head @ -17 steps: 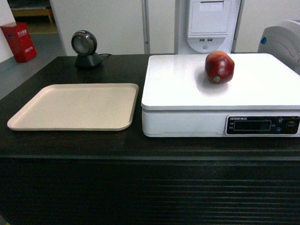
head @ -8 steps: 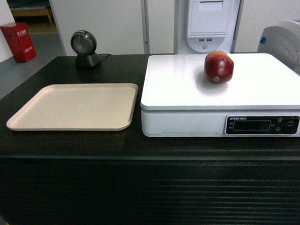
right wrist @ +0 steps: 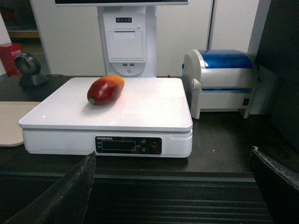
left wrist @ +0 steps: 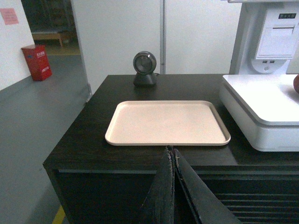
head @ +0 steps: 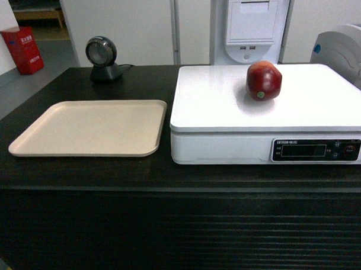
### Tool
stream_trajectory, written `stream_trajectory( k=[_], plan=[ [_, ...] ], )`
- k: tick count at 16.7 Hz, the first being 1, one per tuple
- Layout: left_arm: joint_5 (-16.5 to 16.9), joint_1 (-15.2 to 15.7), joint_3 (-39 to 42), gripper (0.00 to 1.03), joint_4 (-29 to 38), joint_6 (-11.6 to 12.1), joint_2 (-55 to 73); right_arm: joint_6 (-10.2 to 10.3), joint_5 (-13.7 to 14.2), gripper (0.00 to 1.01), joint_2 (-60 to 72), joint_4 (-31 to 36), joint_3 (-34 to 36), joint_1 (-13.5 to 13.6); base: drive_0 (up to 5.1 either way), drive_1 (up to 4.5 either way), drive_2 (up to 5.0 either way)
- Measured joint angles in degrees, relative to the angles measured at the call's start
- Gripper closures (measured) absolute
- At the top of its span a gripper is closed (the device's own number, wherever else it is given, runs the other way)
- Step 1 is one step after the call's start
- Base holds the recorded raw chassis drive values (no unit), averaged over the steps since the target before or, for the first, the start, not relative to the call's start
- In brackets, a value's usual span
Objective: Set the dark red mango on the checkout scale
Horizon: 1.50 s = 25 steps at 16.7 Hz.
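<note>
The dark red mango [head: 263,80] [right wrist: 105,90] lies on the white scale [head: 227,104] [right wrist: 149,107], toward its back, pale sticker facing front. The scale stands on the dark checkout [head: 81,174] [left wrist: 93,135] [right wrist: 219,140]. My left gripper [left wrist: 172,151] is shut with nothing in it, pulled back in front of the counter's edge below the tray. My right gripper [right wrist: 173,161] is open and empty, held off the counter's slatted front, well short of the scale. Neither gripper shows in the head view.
A beige tray [head: 91,127] [left wrist: 168,122] lies left of the scale. A round black scanner [head: 102,59] [left wrist: 145,68] stands at the back left. A white and blue printer [right wrist: 219,81] sits right of the scale; a white terminal [head: 251,23] stands behind.
</note>
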<state>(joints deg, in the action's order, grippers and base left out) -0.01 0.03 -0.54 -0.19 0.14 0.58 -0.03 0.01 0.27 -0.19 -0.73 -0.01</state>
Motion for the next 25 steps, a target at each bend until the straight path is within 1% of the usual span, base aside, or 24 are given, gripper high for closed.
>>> stream_trajectory(
  k=[1,3,5,6,9,11,12,13,25],
  plan=[
    [0.0,0.0,0.0,1.00,0.0,-0.1,0.0,0.0,0.0,0.03,0.0,0.0,0.0,0.0,0.0,0.00,0.0],
    [0.0,0.0,0.0,0.80,0.0,-0.1,0.0,0.0,0.0,0.03,0.0,0.0,0.0,0.0,0.0,0.00,0.0],
    [0.0,0.0,0.0,0.47,0.0,-0.1,0.0,0.0,0.0,0.03,0.0,0.0,0.0,0.0,0.0,0.00,0.0],
    [0.0,0.0,0.0,0.38,0.0,-0.1,0.0,0.0,0.0,0.03,0.0,0.0,0.0,0.0,0.0,0.00,0.0],
    [0.0,0.0,0.0,0.31,0.0,-0.1,0.0,0.0,0.0,0.03,0.0,0.0,0.0,0.0,0.0,0.00,0.0],
    [0.0,0.0,0.0,0.09,0.0,-0.1,0.0,0.0,0.0,0.03,0.0,0.0,0.0,0.0,0.0,0.00,0.0],
    [0.0,0.0,0.0,0.03,0.0,-0.1,0.0,0.0,0.0,0.03,0.0,0.0,0.0,0.0,0.0,0.00,0.0],
    [0.0,0.0,0.0,0.06,0.0,-0.1,0.0,0.0,0.0,0.03,0.0,0.0,0.0,0.0,0.0,0.00,0.0],
    [0.0,0.0,0.0,0.05,0.0,-0.1,0.0,0.0,0.0,0.03,0.0,0.0,0.0,0.0,0.0,0.00,0.0]
  ],
)
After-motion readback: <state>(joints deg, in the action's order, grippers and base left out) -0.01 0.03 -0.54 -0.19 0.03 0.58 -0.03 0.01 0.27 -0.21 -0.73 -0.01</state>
